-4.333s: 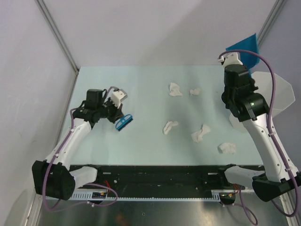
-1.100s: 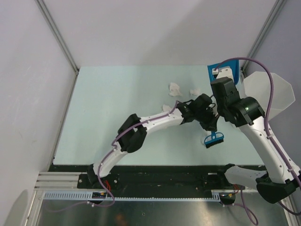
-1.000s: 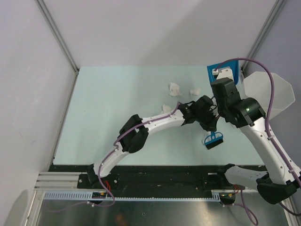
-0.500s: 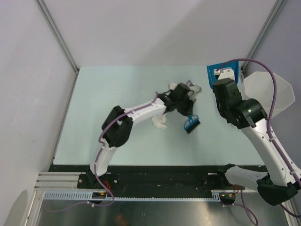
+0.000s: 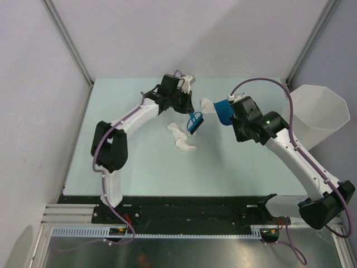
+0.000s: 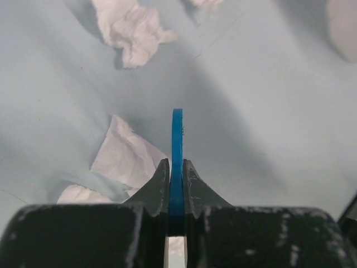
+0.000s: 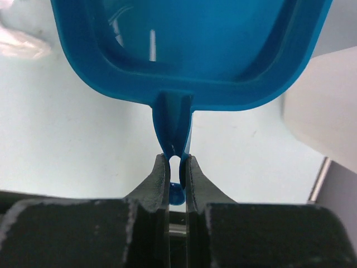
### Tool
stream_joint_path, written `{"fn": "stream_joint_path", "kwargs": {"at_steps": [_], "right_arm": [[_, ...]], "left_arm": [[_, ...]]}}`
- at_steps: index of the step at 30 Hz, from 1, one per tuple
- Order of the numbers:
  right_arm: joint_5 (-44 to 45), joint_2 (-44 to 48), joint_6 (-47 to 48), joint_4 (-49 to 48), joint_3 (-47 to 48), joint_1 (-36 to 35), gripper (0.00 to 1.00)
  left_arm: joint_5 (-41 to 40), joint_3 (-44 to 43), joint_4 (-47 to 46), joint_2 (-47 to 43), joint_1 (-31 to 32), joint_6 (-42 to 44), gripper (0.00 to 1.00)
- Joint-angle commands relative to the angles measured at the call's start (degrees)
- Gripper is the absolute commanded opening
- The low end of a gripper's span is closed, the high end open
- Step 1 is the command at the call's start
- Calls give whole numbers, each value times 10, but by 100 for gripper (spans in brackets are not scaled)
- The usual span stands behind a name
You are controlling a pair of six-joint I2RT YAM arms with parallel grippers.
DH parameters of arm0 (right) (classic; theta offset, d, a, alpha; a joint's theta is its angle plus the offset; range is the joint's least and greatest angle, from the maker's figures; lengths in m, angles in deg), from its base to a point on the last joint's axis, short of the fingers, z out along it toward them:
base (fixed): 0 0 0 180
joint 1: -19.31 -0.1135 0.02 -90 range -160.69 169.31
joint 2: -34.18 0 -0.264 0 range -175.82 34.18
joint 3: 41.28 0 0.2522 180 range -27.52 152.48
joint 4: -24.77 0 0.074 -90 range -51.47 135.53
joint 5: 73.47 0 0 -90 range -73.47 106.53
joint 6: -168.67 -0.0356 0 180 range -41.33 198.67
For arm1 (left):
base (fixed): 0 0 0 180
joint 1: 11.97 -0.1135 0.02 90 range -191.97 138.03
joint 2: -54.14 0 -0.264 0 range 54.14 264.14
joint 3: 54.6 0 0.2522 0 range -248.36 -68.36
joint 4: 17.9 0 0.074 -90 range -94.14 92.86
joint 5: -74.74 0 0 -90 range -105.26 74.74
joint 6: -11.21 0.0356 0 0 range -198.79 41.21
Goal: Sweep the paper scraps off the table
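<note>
l claw (image 6: 176, 167) clenched on blue brush (image 6: 177, 134), r claw (image 7: 177, 161) clamped on blue dustpan (image 7: 189, 44) handle. paper scraps (image 5: 182, 137) lie mid table (image 5: 128, 167): a pile just beside brush, one by the pan.

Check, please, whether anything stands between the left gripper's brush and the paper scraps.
Nothing visible does. The left gripper holds the brush right beside the paper scraps, with only bare table between them.
</note>
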Motion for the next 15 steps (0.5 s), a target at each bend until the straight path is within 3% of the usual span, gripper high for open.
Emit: {"fn": "stream_joint_path", "kwargs": {"at_steps": [1, 8, 15], "right_arm": [[-100, -3, -55, 15, -1, -8, 0], [-165, -28, -120, 75, -60, -109, 0], [-203, -84, -121, 24, -125, -169, 0]], "left_arm": [[84, -33, 15, -104, -11, 26, 0], [49, 54, 36, -188, -33, 113, 0], [24, 163, 48, -228, -59, 174, 0]]}}
